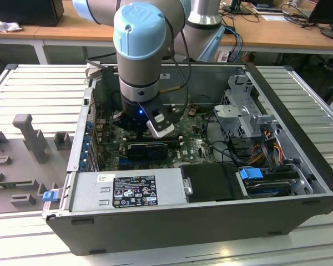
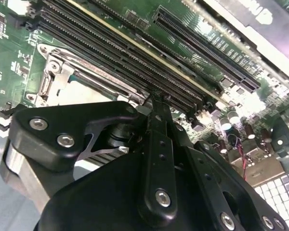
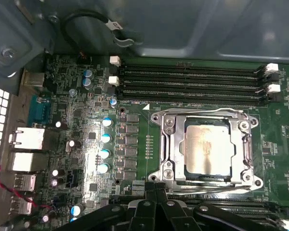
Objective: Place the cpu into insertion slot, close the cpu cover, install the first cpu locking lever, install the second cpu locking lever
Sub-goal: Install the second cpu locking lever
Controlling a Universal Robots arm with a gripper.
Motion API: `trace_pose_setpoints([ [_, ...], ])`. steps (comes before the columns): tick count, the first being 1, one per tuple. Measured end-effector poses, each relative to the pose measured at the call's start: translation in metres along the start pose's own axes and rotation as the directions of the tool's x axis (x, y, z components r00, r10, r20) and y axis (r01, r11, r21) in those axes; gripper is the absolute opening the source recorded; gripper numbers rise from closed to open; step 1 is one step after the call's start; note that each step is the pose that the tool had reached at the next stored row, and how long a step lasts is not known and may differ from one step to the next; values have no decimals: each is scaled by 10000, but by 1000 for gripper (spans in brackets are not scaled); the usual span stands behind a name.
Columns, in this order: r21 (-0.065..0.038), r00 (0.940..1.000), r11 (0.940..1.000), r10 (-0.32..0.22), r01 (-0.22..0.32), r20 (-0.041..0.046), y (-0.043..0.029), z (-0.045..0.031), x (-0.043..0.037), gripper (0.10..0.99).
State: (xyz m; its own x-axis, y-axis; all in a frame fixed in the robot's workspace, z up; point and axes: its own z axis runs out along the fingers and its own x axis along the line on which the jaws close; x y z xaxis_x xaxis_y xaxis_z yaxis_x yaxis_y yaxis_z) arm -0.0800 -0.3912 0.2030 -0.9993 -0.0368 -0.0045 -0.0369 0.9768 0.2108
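Now the cpu [image 3: 208, 149] sits in the insertion slot [image 3: 169, 166], cpu cover [image 3: 245, 147] down around it. The gripper [image 3: 154, 185] hovers just beside it, fingers pinched together, empty. Any lever press wants a slow, square push.

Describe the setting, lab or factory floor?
Likely a lab or workshop: an open desktop computer case lies on a slatted metal workbench, wooden desks stand behind, and the gripper sits over its motherboard.
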Motion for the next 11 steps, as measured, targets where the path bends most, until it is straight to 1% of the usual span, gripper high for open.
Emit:
trace_pose_setpoints([
  [1,-90,10000,10000,-2,2,3,-2,8,0,106],
  [3,-216,10000,9998,0,1,7,-4,22,1,106],
  [4,-263,10000,9997,0,0,10,-6,32,1,106],
  [5,-404,10000,9992,-2,3,17,-10,48,0,106],
  [6,-487,10000,9988,-1,2,20,-12,59,1,106],
  [7,-535,10000,9986,0,0,16,-19,82,2,106],
  [9,-545,10000,9985,-1,2,21,-17,79,2,106],
  [10,-556,10000,9985,-4,6,32,-6,39,-1,106],
  [11,-539,10000,9985,-2,3,21,3,-9,0,106],
])
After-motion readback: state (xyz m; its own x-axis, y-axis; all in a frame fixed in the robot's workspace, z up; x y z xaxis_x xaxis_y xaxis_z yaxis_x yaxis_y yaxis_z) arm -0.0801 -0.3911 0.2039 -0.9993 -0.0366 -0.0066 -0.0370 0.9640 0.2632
